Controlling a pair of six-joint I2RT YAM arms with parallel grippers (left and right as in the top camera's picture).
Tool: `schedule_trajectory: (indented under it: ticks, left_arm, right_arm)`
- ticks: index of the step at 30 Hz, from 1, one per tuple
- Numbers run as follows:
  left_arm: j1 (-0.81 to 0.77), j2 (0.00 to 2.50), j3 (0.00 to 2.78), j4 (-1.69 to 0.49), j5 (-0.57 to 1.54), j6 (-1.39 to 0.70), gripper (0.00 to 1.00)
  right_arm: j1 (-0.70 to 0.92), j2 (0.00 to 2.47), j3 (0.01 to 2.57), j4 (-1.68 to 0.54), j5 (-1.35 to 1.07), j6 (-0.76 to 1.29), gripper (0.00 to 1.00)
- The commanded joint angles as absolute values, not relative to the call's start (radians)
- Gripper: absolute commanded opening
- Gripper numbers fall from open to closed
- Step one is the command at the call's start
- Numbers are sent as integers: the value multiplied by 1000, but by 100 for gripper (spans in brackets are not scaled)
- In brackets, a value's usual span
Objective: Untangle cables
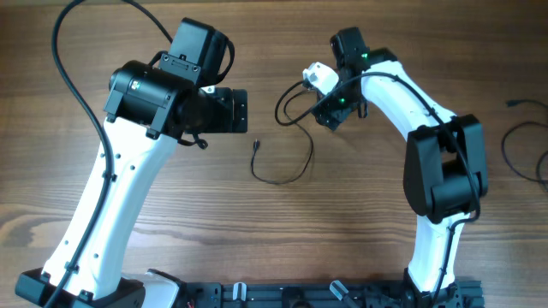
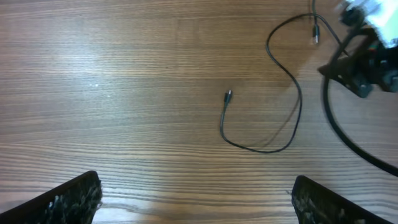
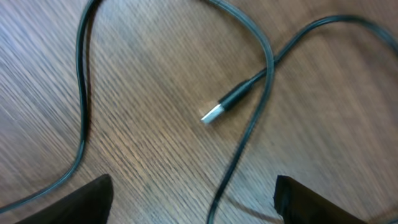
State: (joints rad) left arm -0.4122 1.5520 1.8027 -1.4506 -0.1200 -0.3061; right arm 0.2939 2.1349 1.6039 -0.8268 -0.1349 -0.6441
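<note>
A thin black cable (image 1: 306, 158) lies in a loose curve on the wooden table between the two arms. One small plug end (image 1: 256, 145) points toward the left arm. The cable's upper loop (image 1: 282, 107) runs under my right gripper (image 1: 330, 111). In the right wrist view the cable (image 3: 252, 134) crosses itself beside a silver-tipped plug (image 3: 214, 113), and one strand passes between the open fingers (image 3: 196, 202). My left gripper (image 1: 242, 111) is open and empty. In the left wrist view (image 2: 196, 202) it is well back from the cable (image 2: 292, 118) and its plug (image 2: 228, 95).
Another thin black cable (image 1: 507, 145) lies at the far right table edge, with a small plug (image 1: 512, 103) near it. The right arm's thick black cable (image 2: 339, 124) hangs into the left wrist view. Black rails (image 1: 325, 295) run along the front edge.
</note>
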Motion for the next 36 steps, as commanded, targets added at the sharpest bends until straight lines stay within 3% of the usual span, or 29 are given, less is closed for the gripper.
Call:
schedule_trajectory:
  ticks: [1,2,3,4,6,10,14,17,20,23,25,29,32,36]
  left_arm:
    - [-417,1547,1799,-1447,-93,-292,100]
    - [-417,1547,1799,-1446,-93,-292,100]
    - [-417,1547,1799,-1445,-93,-292,100]
    - [-417,1547,1799,-1444,-89,-292,100]
    - [-417,1547,1799,-1443,-75,-292,100]
    - [-417,1547,1799,-1435,-75,-292,100]
    - [-417,1547,1799,-1433,-75,-292,100]
    - [-417,1547,1799,-1423,-62,-292,100]
    - [-417,1547,1799,-1415,-59,-292,100]
    - [-417,1547,1799,-1401,-59,-292,100]
    - [-417,1547,1799,-1390,-45,-292,100]
    - [-417,1547,1799,-1373,-19,-292,100]
    - [-417,1547,1799,-1370,1,-292,100]
    - [-417,1547,1799,-1370,11,-292,100]
  right_arm:
    - [302,2141,1535,-776,-160,-655,77]
    - [302,2142,1526,-769,-162,-654,70]
    - [302,2142,1523,-767,-167,-654,49]
    - [302,2141,1524,-766,-167,-646,20]
    - [302,2141,1524,-760,-166,-605,4]
    - [302,2065,1585,-831,-134,-492,4]
    - [302,1815,1739,-832,78,-412,4]
    - [273,1622,1800,-688,364,-411,4]
    - [101,1473,1806,-529,437,-355,4]
    - [-268,1391,1806,-479,306,-134,4]
    - [-466,1392,1805,-496,202,2,4]
    - [-785,1460,1804,-733,178,523,4]
    - [-912,1554,1773,-902,178,835,4]
    - [-944,1721,1731,-928,164,889,4]
